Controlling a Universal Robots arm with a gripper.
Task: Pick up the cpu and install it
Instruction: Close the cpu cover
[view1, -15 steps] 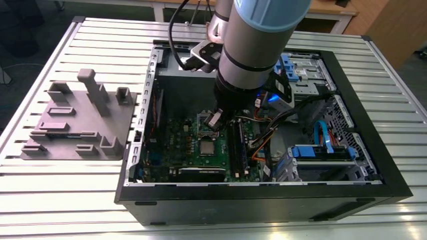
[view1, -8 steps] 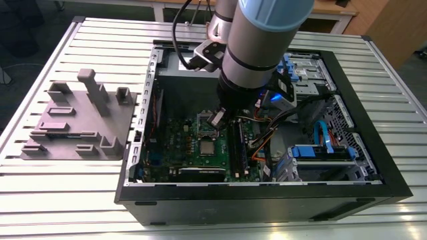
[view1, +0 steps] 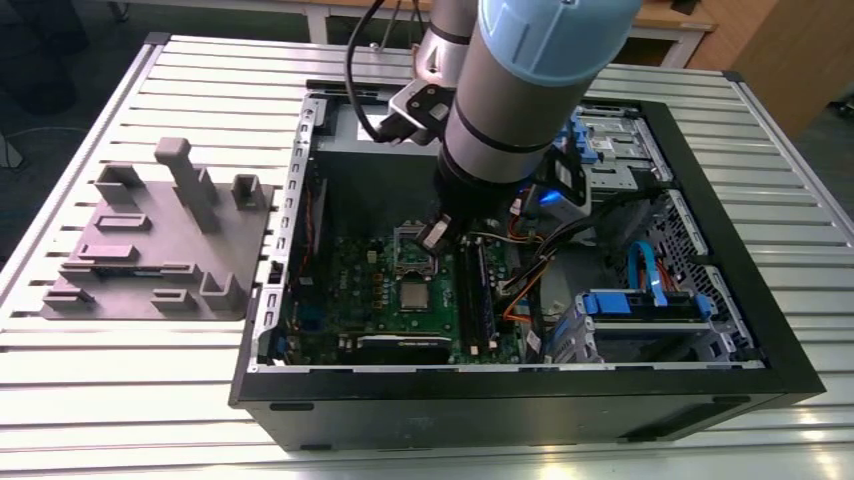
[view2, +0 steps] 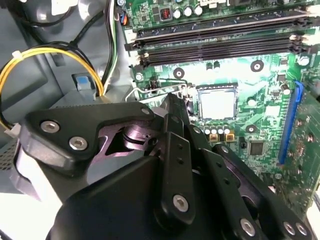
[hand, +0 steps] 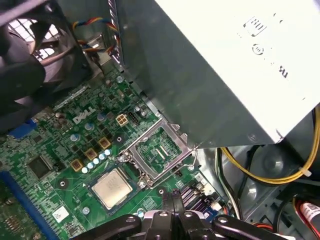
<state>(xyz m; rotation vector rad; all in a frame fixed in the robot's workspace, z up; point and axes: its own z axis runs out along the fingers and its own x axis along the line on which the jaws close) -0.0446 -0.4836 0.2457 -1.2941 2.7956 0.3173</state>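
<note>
Grey moulded tray (view1: 147, 245): lies on the slatted metal surface (view1: 120, 380) at the exterior view's left, just beside the open computer case (view1: 534, 400)
Motherboard (view1: 347, 300): green, flat on the floor of the case, toward the exterior view's left half of it
Socket frame (hand: 159, 150): shiny metal, swung open and lying beside the socket, with its hollow centre showing board underneath, as seen in the first wrist view
Cpu (view1: 416, 296): sits flat in the socket on the motherboard, silvery top up; it also shows in the first wrist view (hand: 112, 188) and the second wrist view (view2: 218, 103), touched by nothing
Gripper (view1: 438, 238): hangs inside the case above the board, near the socket frame and apart from the cpu; its black linkage shows in the second wrist view (view2: 172, 112)
Fingers: drawn together into one narrow tip, holding nothing
Arm (view1: 514, 100): pale blue and grey, coming down into the case from above
Big grey metal box (hand: 220, 65): with a white label, close beside the socket frame in the first wrist view
Yellow cable (hand: 260, 175): loops beneath that box
</note>
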